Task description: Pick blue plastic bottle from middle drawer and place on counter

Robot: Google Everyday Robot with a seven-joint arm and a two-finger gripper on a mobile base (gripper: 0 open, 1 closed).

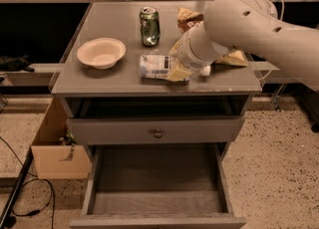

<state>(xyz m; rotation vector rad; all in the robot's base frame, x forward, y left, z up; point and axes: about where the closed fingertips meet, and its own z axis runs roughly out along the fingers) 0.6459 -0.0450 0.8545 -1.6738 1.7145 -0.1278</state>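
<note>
Most of the task is looking done. The bottle (157, 66) is lying on its side on the counter (94, 81), near the front edge, just in front of the can (149, 26) and to the right of the bowl (101, 53). The drawer (157, 175) below is standing pulled out, with only bare grey floor showing.

Judging from this, the placing step is in hand and nearing its end, with release and withdrawal remaining.

The gripper (176, 66) is sitting low on the counter at the bottle's middle, overlapping it and hiding that part. Whether it is clamping the bottle or has already let go cannot be told from this view.

The next move is calling for a clean let-go if the bottle is being held, then a lift away. It should go without a sideways nudge, since a bottle on its side is likely to roll toward the front edge.

The arm (249, 29) is reaching in from the right, sloping down and leftward across the counter's right half. Its wrist is bending down toward the bottle. It is covering part of the bag (188, 18) behind it and passing near the can, so the retreat is needing care on both.
</note>
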